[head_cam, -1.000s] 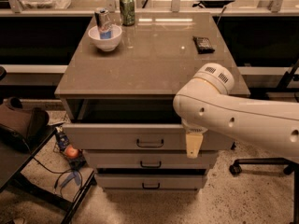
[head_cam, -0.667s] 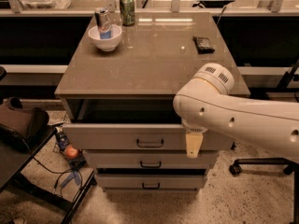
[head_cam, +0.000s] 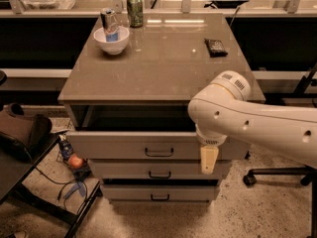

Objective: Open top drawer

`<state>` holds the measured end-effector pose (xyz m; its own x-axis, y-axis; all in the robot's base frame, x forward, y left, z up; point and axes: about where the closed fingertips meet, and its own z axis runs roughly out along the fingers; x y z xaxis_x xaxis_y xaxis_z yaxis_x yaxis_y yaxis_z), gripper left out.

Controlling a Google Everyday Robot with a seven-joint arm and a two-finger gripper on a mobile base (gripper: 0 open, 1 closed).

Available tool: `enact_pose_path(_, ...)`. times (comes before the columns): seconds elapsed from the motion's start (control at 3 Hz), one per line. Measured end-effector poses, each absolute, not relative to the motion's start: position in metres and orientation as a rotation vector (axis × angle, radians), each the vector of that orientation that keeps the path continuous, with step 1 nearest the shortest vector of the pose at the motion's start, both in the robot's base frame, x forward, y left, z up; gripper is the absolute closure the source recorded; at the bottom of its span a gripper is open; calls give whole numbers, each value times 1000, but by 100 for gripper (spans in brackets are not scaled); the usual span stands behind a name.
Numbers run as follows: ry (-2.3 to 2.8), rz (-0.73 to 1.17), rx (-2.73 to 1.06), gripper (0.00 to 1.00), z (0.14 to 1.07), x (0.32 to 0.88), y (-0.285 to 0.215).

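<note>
White arm [head_cam: 257, 125] and gripper [head_cam: 208, 163] cover the top drawer [head_cam: 119, 145]'s right end.

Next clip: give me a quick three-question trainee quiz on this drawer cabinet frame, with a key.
1. True or false: the top drawer stands partly pulled out of the cabinet.
2. Multiple choice: where is the gripper?
A) hanging in front of the top drawer's front, to the right of its handle
B) inside the bottom drawer
C) resting on top of the cabinet
3. Fill in: the white bowl holds a ____.

Key
1. True: a dark gap shows behind its front.
2. A
3. can
</note>
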<state>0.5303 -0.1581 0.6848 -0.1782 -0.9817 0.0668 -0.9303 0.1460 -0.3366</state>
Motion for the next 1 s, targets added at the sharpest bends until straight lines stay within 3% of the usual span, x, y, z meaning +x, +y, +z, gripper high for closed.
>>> enact_pose_path(0.67, 2295, -375, -1899, 0, 666, 521, -169)
enact_pose_path(1.0, 2296, -322, -1928, 16, 651, 516, -167)
